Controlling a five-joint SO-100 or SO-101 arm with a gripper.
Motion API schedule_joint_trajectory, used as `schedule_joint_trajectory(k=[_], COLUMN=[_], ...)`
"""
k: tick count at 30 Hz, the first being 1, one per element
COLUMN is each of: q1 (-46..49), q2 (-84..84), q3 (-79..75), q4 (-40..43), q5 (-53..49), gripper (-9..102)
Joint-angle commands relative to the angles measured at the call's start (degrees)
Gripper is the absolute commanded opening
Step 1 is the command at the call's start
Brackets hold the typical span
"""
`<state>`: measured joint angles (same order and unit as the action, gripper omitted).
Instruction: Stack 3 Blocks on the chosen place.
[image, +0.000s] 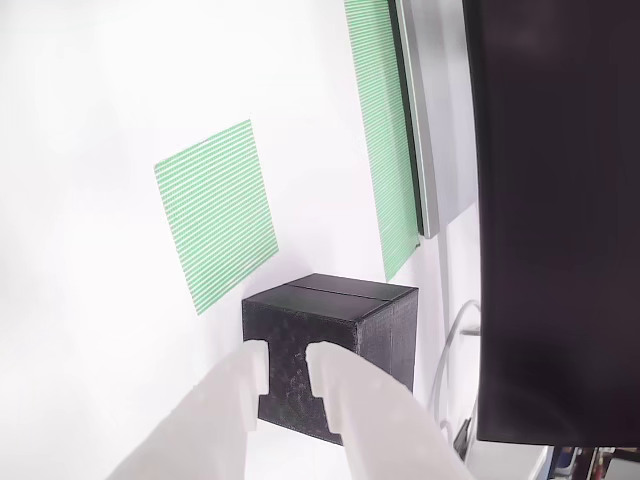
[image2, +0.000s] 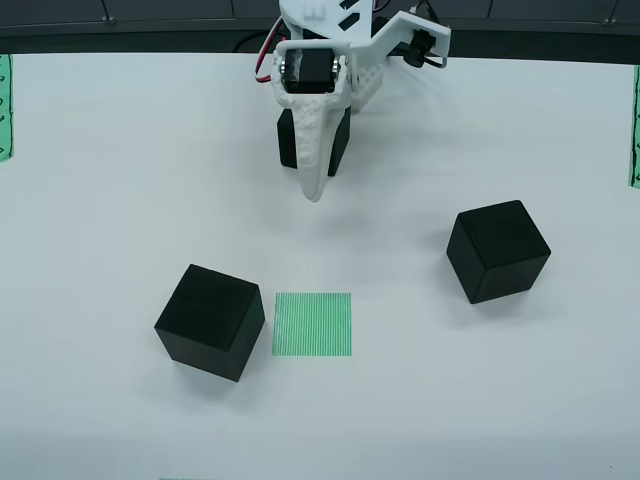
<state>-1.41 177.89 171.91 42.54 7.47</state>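
The white hand (image2: 314, 185) hangs over the white bench (image2: 120, 180), fingers pointing down, fully closed, holding nothing. A black cube (image: 330, 350) sits just behind its tips, edges turned slightly. In the overhead view, the green striped square (image2: 312, 323) lies well in front of the hand, a second cube (image2: 210, 321) just off its left edge, corner-on. A third cube (image2: 497, 251) stands apart at right.

Three matte black cubes sit apart—left (image2: 210, 321), right (image2: 498, 250), far (image2: 340, 146)—around the bare striped green patch (image2: 313, 324).
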Motion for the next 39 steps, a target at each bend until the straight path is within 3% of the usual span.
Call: schedule_joint_trajectory(k=[1,13,23,31,35,39], q1=[0.6,3.2,11.7,16.1,16.2,16.0], q2=[-5.1,-30.2,-49.0,-67.1,-76.2,-83.4], q3=[-6.3,-27.9,-46.8,-65.0,-73.0,-80.4], q4=[0.0,10.5,17.4,26.4,30.5,34.2], q5=[-0.5,-0.5,-0.3,0.3,-0.4,-1.3], gripper=[0,0,1,15,28,28])
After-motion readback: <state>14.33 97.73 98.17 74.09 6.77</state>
